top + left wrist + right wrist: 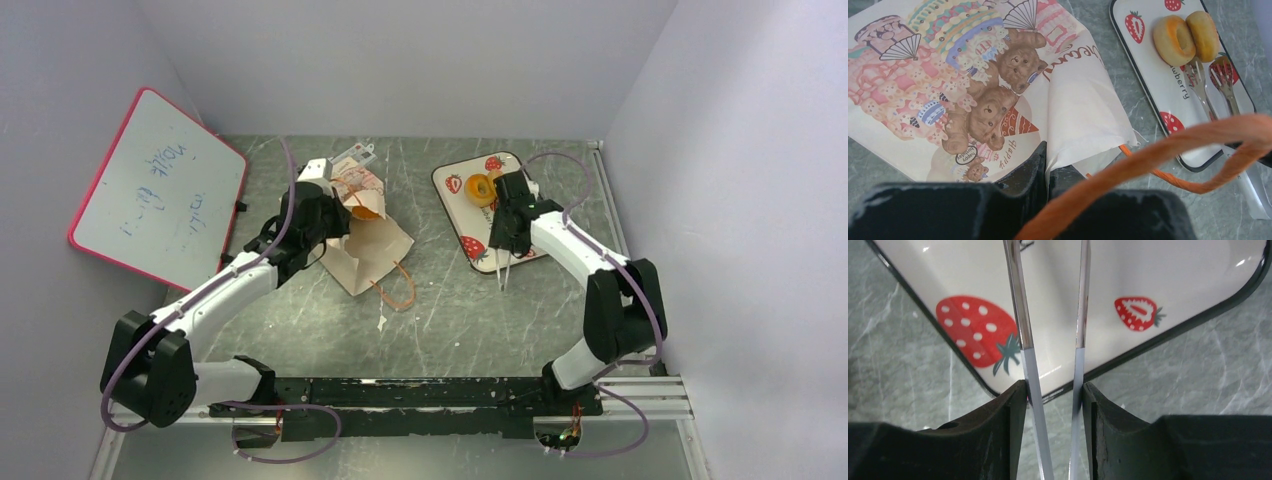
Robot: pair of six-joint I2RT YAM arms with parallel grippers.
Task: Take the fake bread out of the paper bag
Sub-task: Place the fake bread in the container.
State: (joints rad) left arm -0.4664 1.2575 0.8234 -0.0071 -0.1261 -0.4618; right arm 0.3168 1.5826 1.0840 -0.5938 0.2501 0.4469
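Note:
The paper bag stands partly open on the table, a bear picture printed on its side. My left gripper is shut on the bag's paper edge at its mouth. An orange cord handle loops across the left wrist view. Two pieces of fake bread, a ring and a bun, lie on the strawberry tray. My right gripper hangs over the tray's near corner, part open around metal tongs, both arms between its fingers. The bag's inside is partly in view.
A pink-framed whiteboard leans at the far left. A small white tag card lies behind the bag. A second orange handle trails onto the table in front of the bag. The tongs' forked tips rest beside the bread.

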